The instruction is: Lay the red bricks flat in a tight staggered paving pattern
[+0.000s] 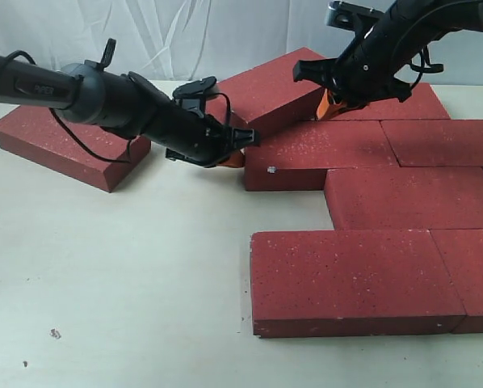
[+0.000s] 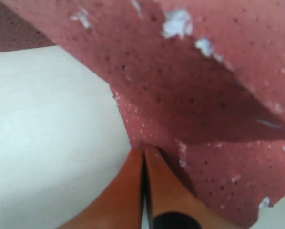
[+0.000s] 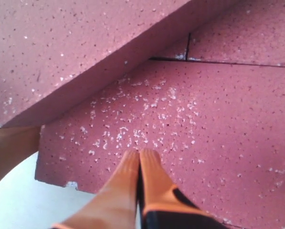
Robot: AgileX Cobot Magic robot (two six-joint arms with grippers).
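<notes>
Several red bricks lie flat in staggered rows on the right, among them a front brick and a middle brick. One brick is tilted, its edge resting on the laid brick at the back. My left gripper is shut and empty, its tips at the left end of that laid brick, beneath the tilted brick. My right gripper is shut and empty beside the tilted brick's right end. In the right wrist view its tips are over the laid brick, near the tilted one.
A loose red brick lies apart at the far left, beneath the left arm. The pale tabletop spreads across the front left. A white cloth backdrop closes off the back. Small crumbs lie near the front.
</notes>
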